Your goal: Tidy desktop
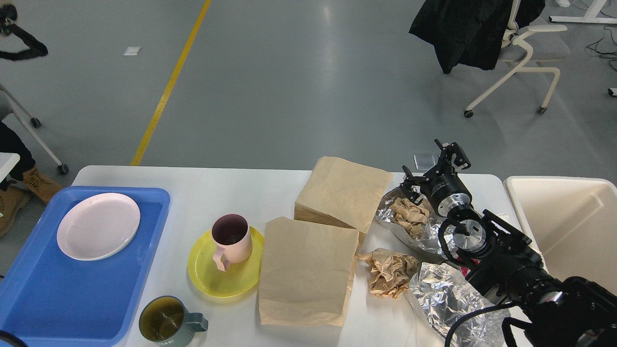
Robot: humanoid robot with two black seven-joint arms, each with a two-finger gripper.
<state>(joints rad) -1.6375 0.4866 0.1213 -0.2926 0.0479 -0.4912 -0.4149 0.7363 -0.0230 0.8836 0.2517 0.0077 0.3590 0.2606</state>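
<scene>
The white desktop [202, 188] carries a blue tray [29, 299] at the left with a pale pink plate [99, 225] on it. A pink mug [232, 238] stands on a yellow plate [226, 284], and a green mug [164, 320] sits at the front edge. Two brown paper bags [306, 274] [344, 190] lie in the middle. Crumpled brown paper [390, 272] and crumpled foil [443, 294] lie to their right. My right gripper [436, 166] hangs open and empty just beyond a foil sheet [385, 207] holding crumpled paper. My left gripper is out of view.
A cream bin [569, 217] stands past the desktop's right end. An office chair [525, 58] draped with a black coat is on the floor behind. A person's boots [29, 185] and a chair caster show at the far left.
</scene>
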